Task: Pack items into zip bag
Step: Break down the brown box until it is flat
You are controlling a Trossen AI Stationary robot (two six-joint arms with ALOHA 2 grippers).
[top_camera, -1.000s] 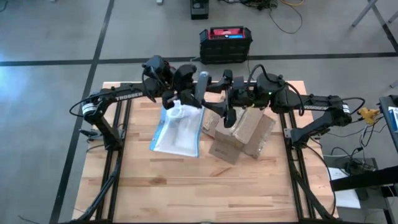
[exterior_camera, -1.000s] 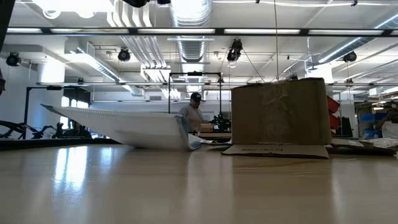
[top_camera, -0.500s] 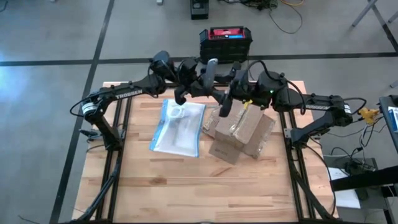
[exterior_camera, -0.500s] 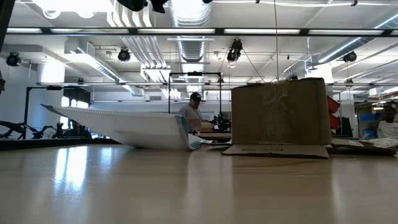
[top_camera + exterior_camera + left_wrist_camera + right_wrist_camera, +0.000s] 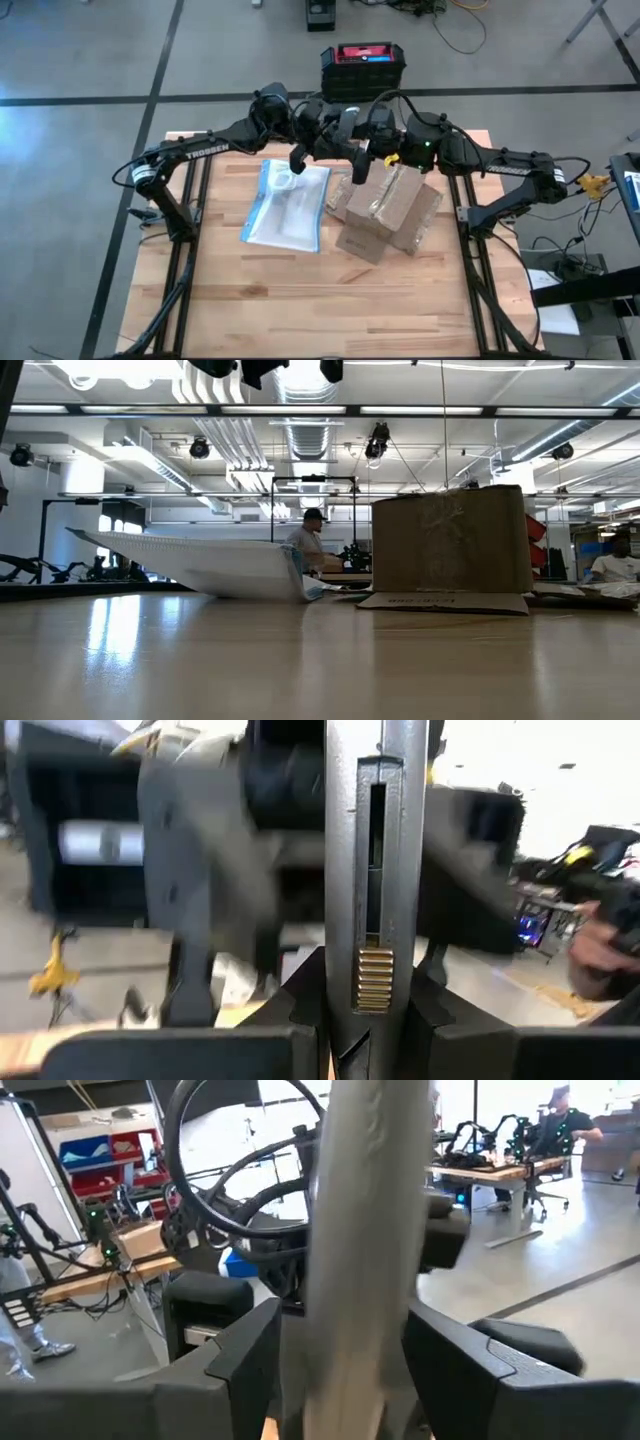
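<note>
The left claw is narrow, closed on a slim grey stick that stands upright between its fingers. A long slot runs down the stick's face, with a small ribbed brass-coloured piece at the slot's lower end. The same stick passes through the right claw; whether that claw has clamped on it or only surrounds it I cannot tell. From above, the two claws meet nose to nose over the far end of the zip bag, raised clear of it, the left arm reaching in from the bag's left and the right arm from its right.

The zip bag lies on the desk, and neither claw holds it. In the level view, one side of it slopes up off the wood. One of the items, a small whitish ring-shaped piece, shows at the bag's far end; whether it is inside the bag or on top I cannot tell.

Just right of the bag sits a brown cardboard box, its near flap flat on the desk. Beyond the bag's far end, off the desk, a black case with a red top stands on the floor. Behind the bag in the level view, a person is in the room, and another person is at the far right.
</note>
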